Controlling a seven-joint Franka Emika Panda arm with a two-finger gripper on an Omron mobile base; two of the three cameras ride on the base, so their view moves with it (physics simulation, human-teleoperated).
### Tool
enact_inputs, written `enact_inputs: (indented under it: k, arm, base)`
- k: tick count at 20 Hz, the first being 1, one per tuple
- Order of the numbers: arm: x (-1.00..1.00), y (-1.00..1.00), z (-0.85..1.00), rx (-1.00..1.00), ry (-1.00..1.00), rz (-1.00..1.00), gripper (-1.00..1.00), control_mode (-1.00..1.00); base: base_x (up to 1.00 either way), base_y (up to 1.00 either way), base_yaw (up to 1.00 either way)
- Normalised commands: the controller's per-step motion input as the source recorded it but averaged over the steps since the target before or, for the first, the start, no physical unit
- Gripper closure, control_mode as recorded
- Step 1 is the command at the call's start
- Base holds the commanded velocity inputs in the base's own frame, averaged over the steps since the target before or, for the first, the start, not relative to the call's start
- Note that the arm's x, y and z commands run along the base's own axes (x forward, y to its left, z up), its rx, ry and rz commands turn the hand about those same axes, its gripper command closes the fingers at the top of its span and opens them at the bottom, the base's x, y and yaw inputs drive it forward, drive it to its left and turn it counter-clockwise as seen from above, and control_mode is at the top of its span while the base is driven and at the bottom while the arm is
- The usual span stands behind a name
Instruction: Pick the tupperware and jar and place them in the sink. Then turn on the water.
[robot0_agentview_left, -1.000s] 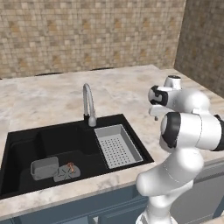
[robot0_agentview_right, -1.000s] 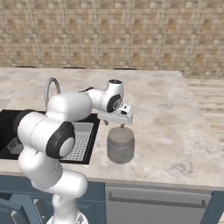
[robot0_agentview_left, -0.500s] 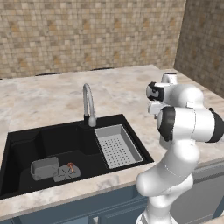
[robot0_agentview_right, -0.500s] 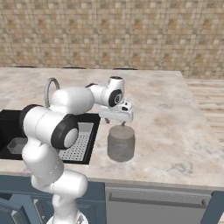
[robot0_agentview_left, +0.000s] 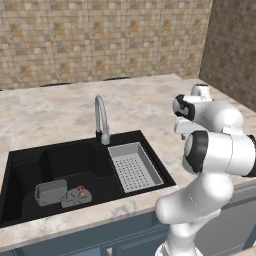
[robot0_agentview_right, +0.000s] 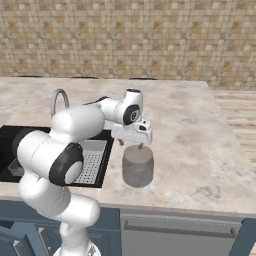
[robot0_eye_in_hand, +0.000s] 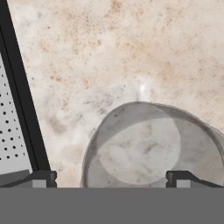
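Observation:
The jar (robot0_agentview_right: 137, 166), a see-through grey cylinder, stands upright on the marble counter just right of the sink (robot0_agentview_right: 9, 141). My gripper (robot0_agentview_right: 131, 145) hangs right above its rim, open, with nothing between the fingers. In the hand view the jar (robot0_eye_in_hand: 148, 148) sits off to the right, reaching past the right fingertip of the gripper (robot0_eye_in_hand: 110, 179). The small grey tupperware (robot0_agentview_left: 50, 191) lies at the front left of the black sink (robot0_agentview_left: 65, 160). The curved silver tap (robot0_agentview_left: 101, 117) stands behind the basin.
A grey perforated strainer tray (robot0_agentview_left: 134, 166) fills the sink's right side, close to the jar. A drain with a small orange piece (robot0_agentview_left: 77, 192) lies beside the tupperware. A tiled wall (robot0_agentview_left: 100, 40) backs the counter. Bare marble (robot0_agentview_right: 200, 135) stretches right of the jar.
The hand has come down a little over the jar and the arm's elbow has swung. The jaws stay open. The jar and the tupperware have not moved.

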Motion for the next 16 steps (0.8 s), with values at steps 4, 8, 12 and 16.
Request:
enact_inputs:
  k: [4, 8, 12, 16]
  arm:
    - [-0.17, 0.18, -0.15, 0.0, 0.0, 0.0, -1.0, -1.0]
    - [-0.02, 0.18, -0.2, 0.0, 0.0, 0.0, -1.0, -1.0]
    - [-0.03, 0.06, -0.28, 0.0, 0.0, 0.0, -1.0, -1.0]
    - [-0.09, 0.0, -0.46, -0.01, 0.01, 0.0, -1.0, -1.0]
  base:
    - [0.0, 0.0, 0.0]
    - [0.0, 0.0, 0.0]
    - [0.0, 0.0, 0.0]
    - [0.0, 0.0, 0.0]
